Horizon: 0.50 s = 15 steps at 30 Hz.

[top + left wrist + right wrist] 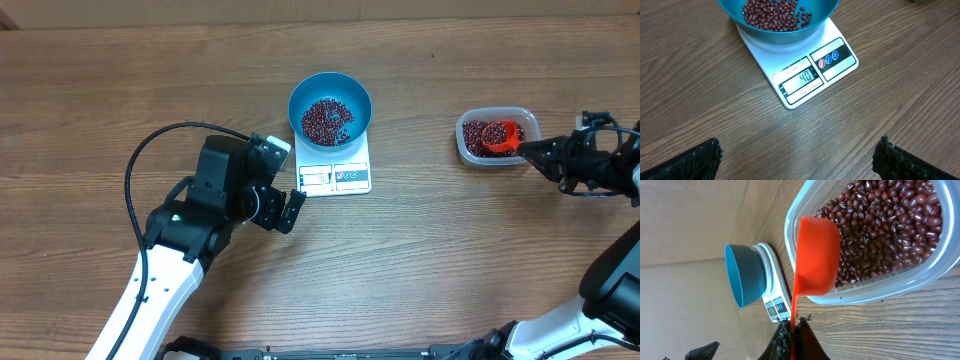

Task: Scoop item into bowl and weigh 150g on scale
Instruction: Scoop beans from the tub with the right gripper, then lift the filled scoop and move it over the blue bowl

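Brown wood-grain surface: matt. Round blue bowl: smooth, faint sheen. White rectangular plastic scale: smooth, glossy. Clear plastic tub: shiny. Orange plastic scoop: smooth. Small red-brown beans: glossy.

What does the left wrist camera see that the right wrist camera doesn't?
Only the left wrist view shows the beans inside the bowl and a readable number on the display of the scale. Only the right wrist view shows the orange scoop, held by the shut right gripper, at the clear tub of beans. Both show the blue bowl sitting on the white scale on the wooden table.
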Each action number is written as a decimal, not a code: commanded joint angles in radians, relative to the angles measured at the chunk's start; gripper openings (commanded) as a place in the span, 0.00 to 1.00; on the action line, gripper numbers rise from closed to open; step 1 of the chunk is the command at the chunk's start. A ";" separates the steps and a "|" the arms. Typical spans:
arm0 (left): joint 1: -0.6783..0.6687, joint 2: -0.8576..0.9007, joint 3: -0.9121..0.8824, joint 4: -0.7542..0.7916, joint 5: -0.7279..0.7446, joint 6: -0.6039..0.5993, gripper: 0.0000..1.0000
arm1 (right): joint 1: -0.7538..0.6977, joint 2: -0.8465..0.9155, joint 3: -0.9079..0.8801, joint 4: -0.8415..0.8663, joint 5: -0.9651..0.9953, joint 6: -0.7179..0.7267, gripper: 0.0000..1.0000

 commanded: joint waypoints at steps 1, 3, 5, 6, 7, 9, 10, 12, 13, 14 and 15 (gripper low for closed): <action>0.005 0.000 -0.006 0.004 -0.003 0.023 1.00 | -0.004 -0.053 0.035 -0.002 -0.056 -0.033 0.04; 0.005 0.000 -0.006 0.004 -0.003 0.023 1.00 | -0.004 -0.062 0.035 -0.005 -0.075 -0.043 0.04; 0.005 0.000 -0.006 0.004 -0.003 0.023 1.00 | -0.004 -0.074 0.035 -0.006 -0.078 -0.042 0.04; 0.005 0.000 -0.006 0.004 -0.003 0.023 1.00 | -0.004 -0.080 0.035 -0.009 -0.078 -0.042 0.04; 0.005 0.000 -0.006 0.004 -0.003 0.023 1.00 | -0.004 -0.087 0.035 -0.011 -0.078 -0.042 0.04; 0.005 0.000 -0.006 0.004 -0.003 0.023 1.00 | -0.004 -0.099 0.035 -0.016 -0.078 -0.042 0.04; 0.005 0.000 -0.006 0.004 -0.003 0.023 1.00 | -0.004 -0.105 0.035 -0.019 -0.081 -0.042 0.04; 0.005 0.000 -0.006 0.004 -0.003 0.023 0.99 | -0.003 -0.116 0.035 -0.024 -0.093 -0.042 0.04; 0.005 0.000 -0.006 0.004 -0.003 0.023 1.00 | -0.001 -0.122 0.035 -0.026 -0.106 -0.043 0.04; 0.005 0.000 -0.006 0.004 -0.003 0.023 1.00 | 0.002 -0.127 0.035 -0.029 -0.113 -0.043 0.04; 0.005 0.000 -0.006 0.004 -0.003 0.023 0.99 | 0.006 -0.131 0.035 -0.032 -0.120 -0.043 0.04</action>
